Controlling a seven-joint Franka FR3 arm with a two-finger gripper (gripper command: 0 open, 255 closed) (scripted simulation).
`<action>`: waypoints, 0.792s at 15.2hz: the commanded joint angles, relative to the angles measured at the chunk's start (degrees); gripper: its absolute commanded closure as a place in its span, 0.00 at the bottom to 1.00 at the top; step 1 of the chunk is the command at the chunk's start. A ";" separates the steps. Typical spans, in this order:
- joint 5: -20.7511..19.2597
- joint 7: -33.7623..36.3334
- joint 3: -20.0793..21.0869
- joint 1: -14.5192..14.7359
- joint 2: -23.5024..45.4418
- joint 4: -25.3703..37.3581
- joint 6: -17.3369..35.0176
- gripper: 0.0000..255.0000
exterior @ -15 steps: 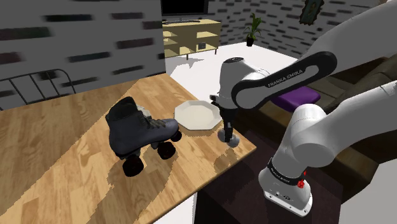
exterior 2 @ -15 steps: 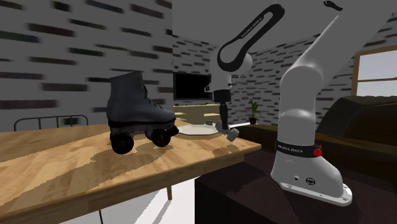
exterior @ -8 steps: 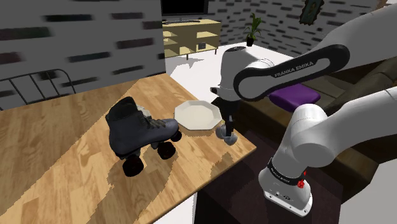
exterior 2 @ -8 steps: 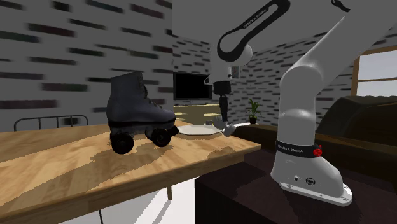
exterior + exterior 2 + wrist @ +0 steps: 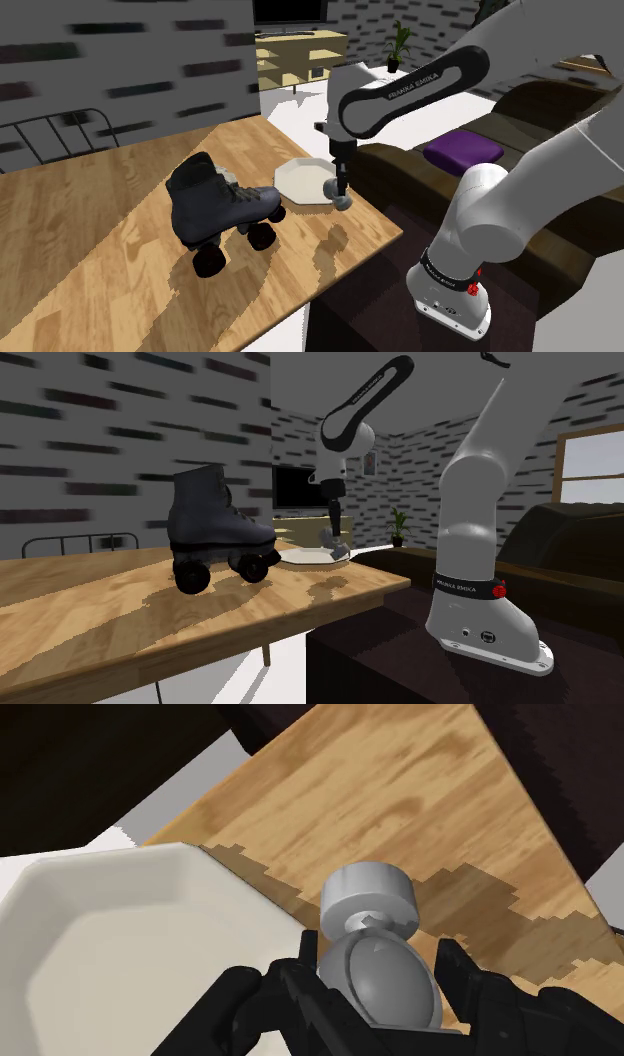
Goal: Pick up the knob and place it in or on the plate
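While hanging fingers-down from the white arm, grips a grey knob [image 5: 366,900] with the end effector [image 5: 378,966]. Presses both black fingers against the knob's rounded body, with its flat disc end poking out past the fingertips. Holds that knob in the air, clear of the wood, just outside the rim of the plate [image 5: 300,178] on the side toward the stand. From the wrist view, looks down on the disc end over bare wood right beside the plate's angled edge, not over its inside.

Below, lies flat and white, eight-sided with a raised rim: the plate, resting on the wooden tabletop [image 5: 100,260] close to that tabletop's corner. Casts a dark patch on the wood just beside the plate, under the held knob.

Just beside the plate on its far side from the stand, stands upright on its wheels: a dark grey roller skate [image 5: 215,200], boot tall, wheels black. Well apart from the plate and off the tabletop, rests on a dark couch: a purple cushion [image 5: 462,152].
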 commanded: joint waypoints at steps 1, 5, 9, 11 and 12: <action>-0.14 -1.83 -1.37 -0.33 4.89 4.01 0.86 1.00; 0.86 -4.98 -3.34 -0.40 13.99 12.71 1.18 1.00; 2.63 -8.22 -4.84 -0.72 22.67 22.11 0.28 1.00; 3.70 -9.81 -5.38 -1.06 26.95 27.10 -0.58 1.00; 4.70 -11.16 -5.80 -1.43 30.69 31.67 -1.56 1.00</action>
